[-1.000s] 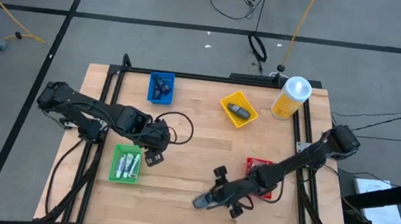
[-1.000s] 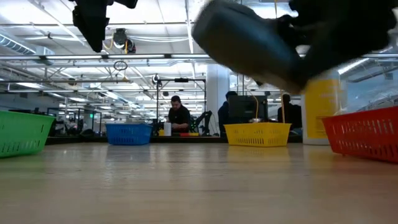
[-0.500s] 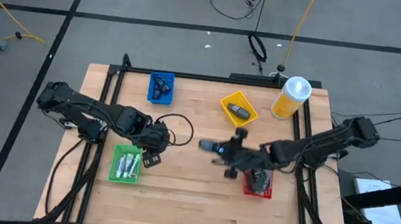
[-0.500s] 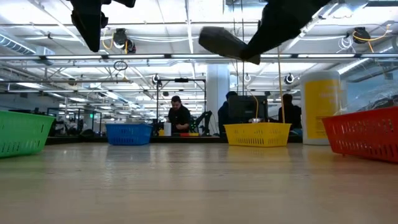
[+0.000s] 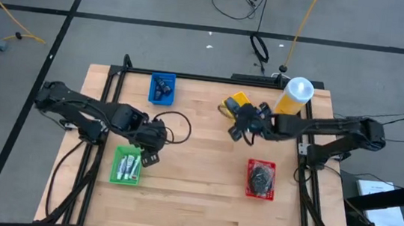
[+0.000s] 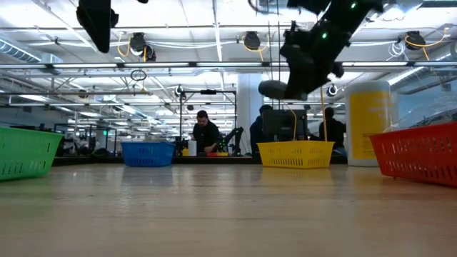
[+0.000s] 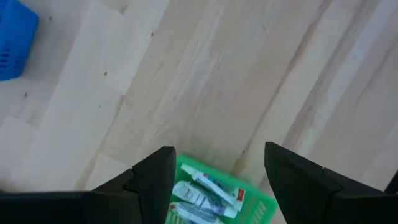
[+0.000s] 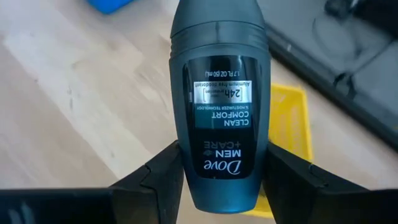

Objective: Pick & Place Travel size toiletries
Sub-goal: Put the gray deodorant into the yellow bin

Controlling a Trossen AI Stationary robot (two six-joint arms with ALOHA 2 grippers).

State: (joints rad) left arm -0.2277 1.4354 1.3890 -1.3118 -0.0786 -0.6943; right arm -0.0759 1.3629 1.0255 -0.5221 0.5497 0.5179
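My right gripper (image 8: 221, 171) is shut on a dark-grey oblong Dove deodorant (image 8: 219, 93), one of the travel size toiletries. It hangs above the yellow tray (image 5: 238, 99) at the table's far side, and the low view shows the deodorant (image 6: 275, 88) high over that tray. My left gripper (image 7: 217, 168) stands open above the table, pointing down beside the green tray (image 7: 255, 202), touching nothing. Several small white tubes (image 7: 202, 196) lie flat in that tray. My right gripper pinches the deodorant between its two fingers, by the two sides of the body at the logo end (image 8: 186, 180). The fingers come from the table's right, slanting down, and lie along it. The round capped end (image 8: 217, 18) juts out past the fingertips. It is lifted clear.
A blue tray (image 5: 162, 88) with dark small items stands at the far left. A red tray (image 5: 260, 179) with grey pads stands near the right. A large yellow bottle (image 5: 294, 98) stands beside the yellow tray. Bare wood (image 5: 193, 195) stretches along the near side.
My right gripper has carried the deodorant from near the table's front edge toward the far edge and upward, to above the yellow tray. Its wrist has rolled and tipped on the way, and it stays shut on the deodorant.
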